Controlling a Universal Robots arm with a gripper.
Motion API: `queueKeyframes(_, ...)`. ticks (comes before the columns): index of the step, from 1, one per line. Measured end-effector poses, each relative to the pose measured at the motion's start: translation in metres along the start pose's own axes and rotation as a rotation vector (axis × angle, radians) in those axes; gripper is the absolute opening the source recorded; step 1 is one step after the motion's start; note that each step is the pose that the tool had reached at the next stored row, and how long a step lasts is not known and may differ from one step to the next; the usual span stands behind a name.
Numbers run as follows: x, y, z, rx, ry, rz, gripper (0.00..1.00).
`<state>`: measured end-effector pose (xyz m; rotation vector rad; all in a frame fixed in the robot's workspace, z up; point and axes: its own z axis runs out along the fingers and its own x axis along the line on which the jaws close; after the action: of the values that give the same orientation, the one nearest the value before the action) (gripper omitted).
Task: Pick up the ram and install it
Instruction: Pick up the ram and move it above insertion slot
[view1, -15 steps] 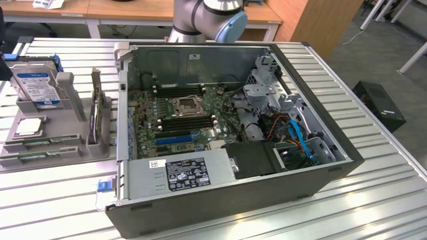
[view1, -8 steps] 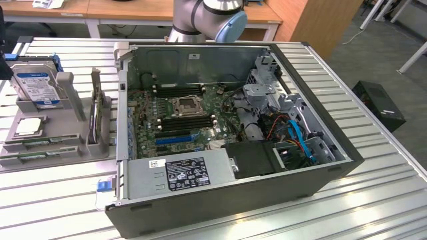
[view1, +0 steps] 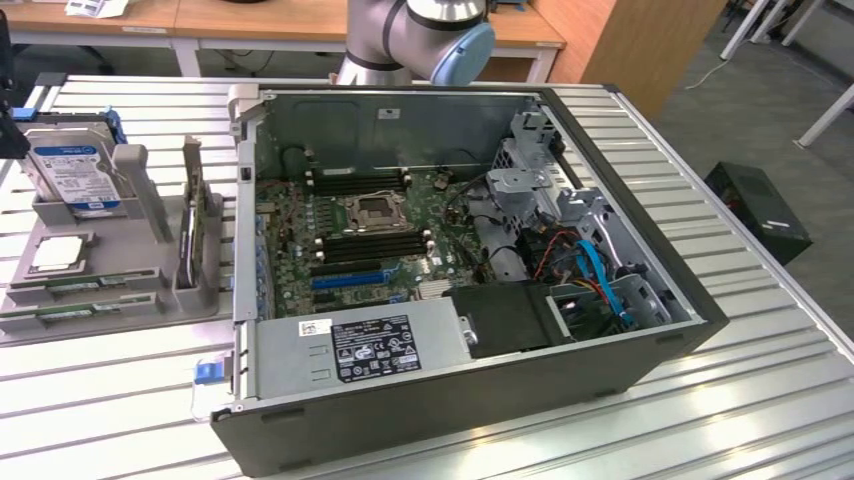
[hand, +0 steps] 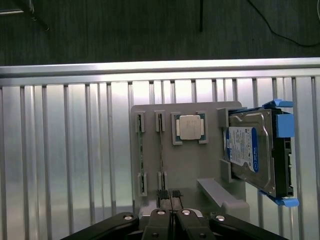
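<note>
Right now the gripper (hand: 169, 194) is hovering over the near edge of the grey tray (hand: 200, 160), its jaws pressing together on nothing. Just ahead of the jaws the ram (hand: 161, 150) is lying edge-up in its slot, a second stick (hand: 141, 150) sitting beside it. The processor (hand: 189, 127) and hard drive (hand: 250, 150) are resting farther off to the side.

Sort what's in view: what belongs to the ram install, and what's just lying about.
Job: ram sticks in the grey holder; hand; memory slots on the board.
Lying about: hard drive; processor; power supply.
</note>
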<state>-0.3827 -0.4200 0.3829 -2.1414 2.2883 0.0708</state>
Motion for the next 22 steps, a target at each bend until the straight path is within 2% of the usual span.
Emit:
queueKeyframes(10, 0.0000, 0.0000, 0.0000, 0.0000, -0.0001, 0.000, 0.11)
queueKeyframes(11, 0.0000, 0.0000, 0.0000, 0.0000, -0.0001, 0.000, 0.16)
queueKeyframes(12, 0.0000, 0.0000, 0.0000, 0.0000, 0.0000, 0.000, 0.16)
queueKeyframes(13, 0.0000, 0.0000, 0.0000, 0.0001, 0.0000, 0.000, 0.23)
queueKeyframes(14, 0.0000, 0.0000, 0.0000, 0.0000, 0.0000, 0.000, 0.23)
queueKeyframes(15, 0.0000, 0.0000, 0.0000, 0.0000, 0.0000, 0.000, 0.29)
queueKeyframes(16, 0.0000, 0.0000, 0.0000, 0.0000, 0.0000, 0.000, 0.29)
queueKeyframes(17, 0.0000, 0.0000, 0.0000, 0.0000, 0.0000, 0.000, 0.36)
queueKeyframes(22, 0.0000, 0.0000, 0.0001, 0.0000, 0.0000, 0.000, 0.36)
